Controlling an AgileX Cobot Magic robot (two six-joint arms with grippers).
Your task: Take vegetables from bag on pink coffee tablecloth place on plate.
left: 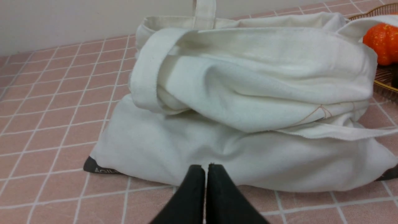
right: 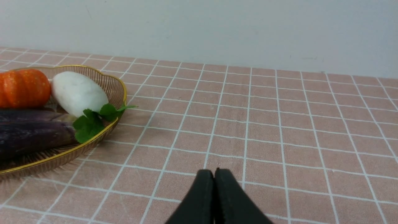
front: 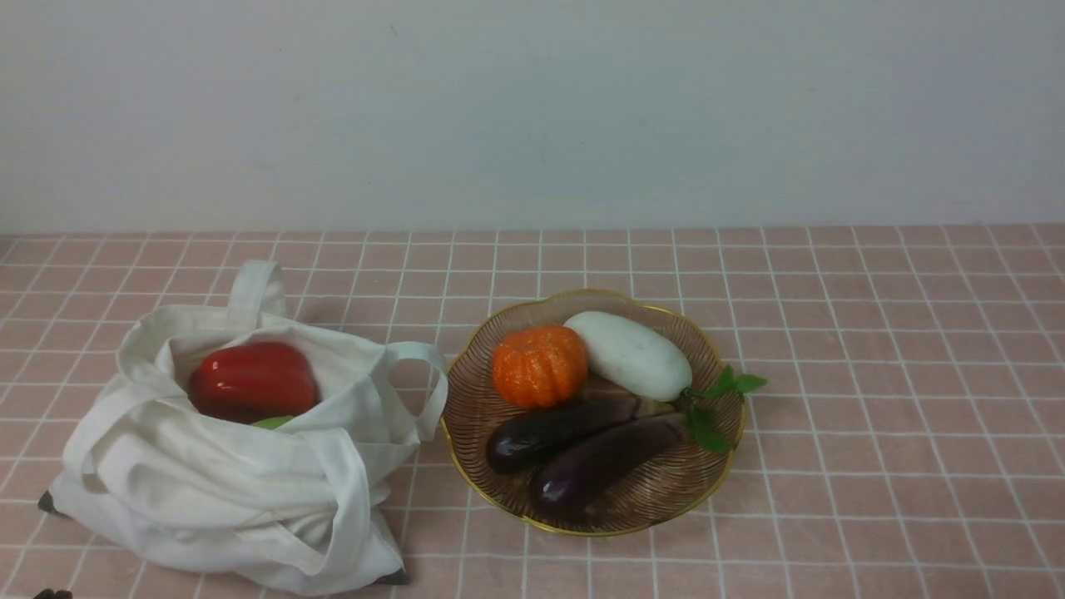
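On round ribbed gold-rimmed plate [front: 666, 499]: orange glittery pumpkin [front: 539, 364], white gourd [front: 630, 354], two purple eggplants [front: 582, 445]. Left of plate, inside off-white cloth bag [front: 208, 491]: glossy red pepper [front: 252, 380], green piece [front: 273, 422]. Both jaws closed, empty.

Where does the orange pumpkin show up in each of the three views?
Front view: the orange pumpkin sits on the plate, at its left rear, beside the white vegetable.
Left wrist view: only part shows at the picture's right edge, behind the bag.
Right wrist view: at the picture's left edge, next to the white vegetable.
Shared landmark: the plate's wavy gold rim.
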